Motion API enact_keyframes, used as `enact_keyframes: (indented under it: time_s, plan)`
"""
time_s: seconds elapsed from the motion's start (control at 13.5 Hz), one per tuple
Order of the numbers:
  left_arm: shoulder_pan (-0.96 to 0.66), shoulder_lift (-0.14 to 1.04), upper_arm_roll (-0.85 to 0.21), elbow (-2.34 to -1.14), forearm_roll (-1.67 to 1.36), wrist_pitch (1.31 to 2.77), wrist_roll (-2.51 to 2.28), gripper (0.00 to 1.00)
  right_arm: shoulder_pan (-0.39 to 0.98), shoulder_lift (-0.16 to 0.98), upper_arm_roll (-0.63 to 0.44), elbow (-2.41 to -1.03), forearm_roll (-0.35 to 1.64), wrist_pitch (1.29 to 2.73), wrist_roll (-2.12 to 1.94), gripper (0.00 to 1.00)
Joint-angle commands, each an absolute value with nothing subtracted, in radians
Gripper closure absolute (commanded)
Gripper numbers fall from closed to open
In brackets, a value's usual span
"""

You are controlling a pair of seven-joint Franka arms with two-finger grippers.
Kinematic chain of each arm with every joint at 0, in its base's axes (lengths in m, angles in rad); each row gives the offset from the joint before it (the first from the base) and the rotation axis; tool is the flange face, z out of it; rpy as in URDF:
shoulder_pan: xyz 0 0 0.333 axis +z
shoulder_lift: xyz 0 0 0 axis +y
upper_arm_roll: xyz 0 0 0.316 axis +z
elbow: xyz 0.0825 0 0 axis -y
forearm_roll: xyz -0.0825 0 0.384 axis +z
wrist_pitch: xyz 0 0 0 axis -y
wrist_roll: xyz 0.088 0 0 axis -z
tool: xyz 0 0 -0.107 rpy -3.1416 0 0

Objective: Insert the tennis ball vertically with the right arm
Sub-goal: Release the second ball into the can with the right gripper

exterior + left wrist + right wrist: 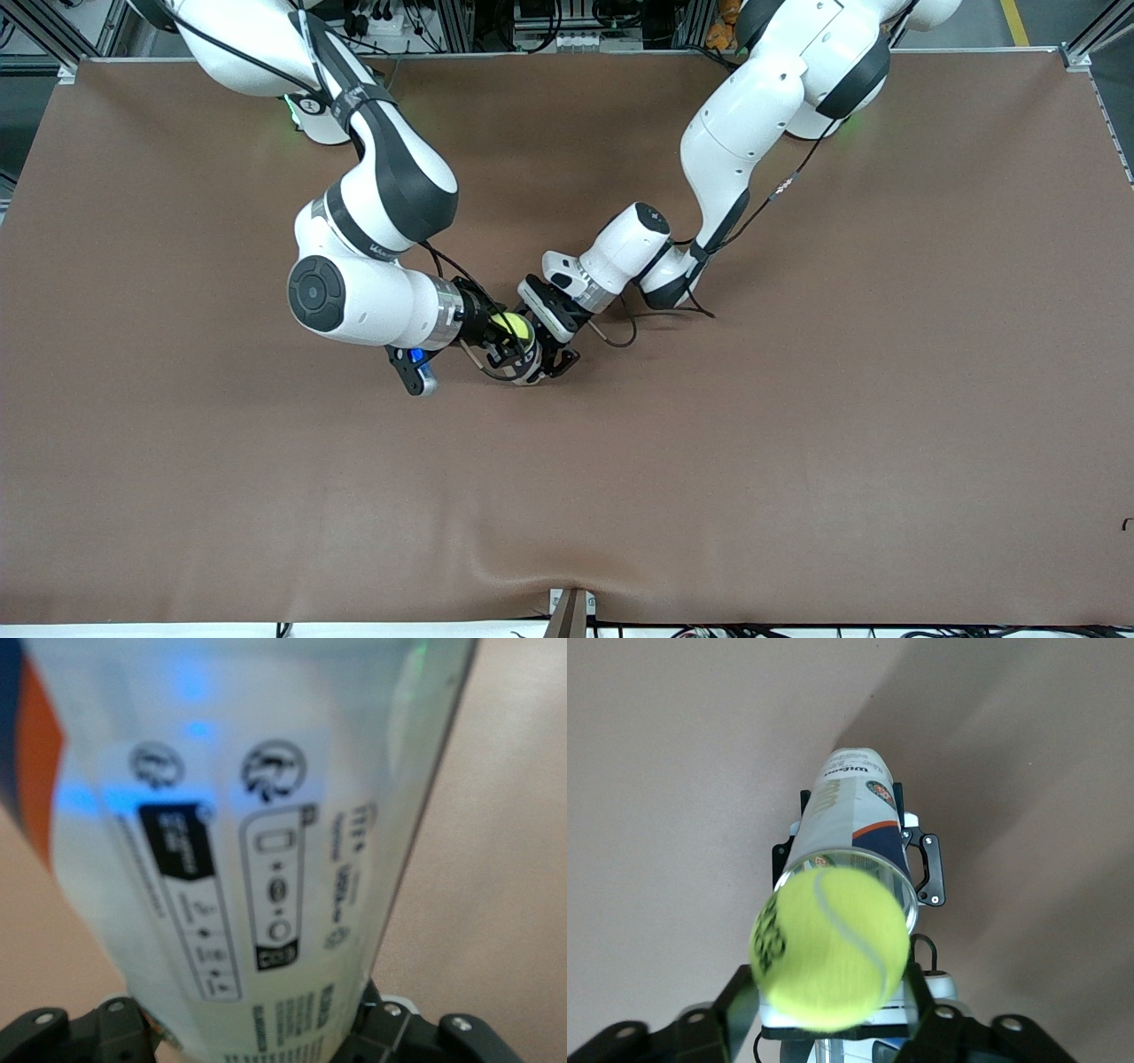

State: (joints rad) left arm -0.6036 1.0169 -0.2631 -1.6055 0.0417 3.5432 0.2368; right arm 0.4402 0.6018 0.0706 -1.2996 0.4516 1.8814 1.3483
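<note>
Right pincer [824, 1028] open around the tennis ball [830, 948] above the can [850, 828] clamped by left pincer [257, 1036]

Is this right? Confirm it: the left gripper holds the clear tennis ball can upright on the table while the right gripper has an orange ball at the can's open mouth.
One detail is wrong: the ball is yellow-green, not orange, as the right wrist view shows. The rest stands: the left gripper holds the clear can upright on the table, and the right gripper has the ball at the can's open mouth.
</note>
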Motion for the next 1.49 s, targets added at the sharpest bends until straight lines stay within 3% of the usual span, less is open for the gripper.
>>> enact_keyframes:
  time_s: [0.0, 0.37, 0.52, 1.04, 1.12, 1.19, 1.41]
  plan:
    - [-0.611, 1.022, -0.262, -1.601, 0.035, 3.554, 0.235, 0.20, 0.449, 0.604, 0.063, -1.267, 0.436, 1.868, 1.391, 0.00]
    - [-0.611, 1.022, -0.262, -1.601, 0.035, 3.554, 0.235, 0.20, 0.364, 0.572, 0.057, -1.189, 0.440, 1.734, 1.364, 0.00]
    - [-0.611, 1.023, -0.262, -1.601, 0.035, 3.554, 0.235, 0.20, 0.399, 0.581, 0.054, -1.193, 0.422, 1.723, 1.348, 0.00]
    - [-0.611, 1.023, -0.262, -1.603, 0.037, 3.554, 0.235, 0.19, 0.341, 0.574, 0.052, -1.195, 0.088, 1.652, 1.029, 0.00]
    - [-0.611, 1.023, -0.262, -1.605, 0.035, 3.554, 0.235, 0.05, 0.315, 0.571, 0.052, -1.195, 0.087, 1.643, 0.923, 0.00]
    - [-0.607, 1.023, -0.262, -1.609, 0.035, 3.554, 0.235, 0.00, 0.295, 0.565, 0.052, -1.195, 0.087, 1.619, 0.822, 0.00]
    - [-0.603, 1.020, -0.262, -1.632, 0.037, 3.554, 0.235, 0.00, 0.218, 0.529, 0.052, -1.196, 0.084, 1.527, 0.587, 0.00]
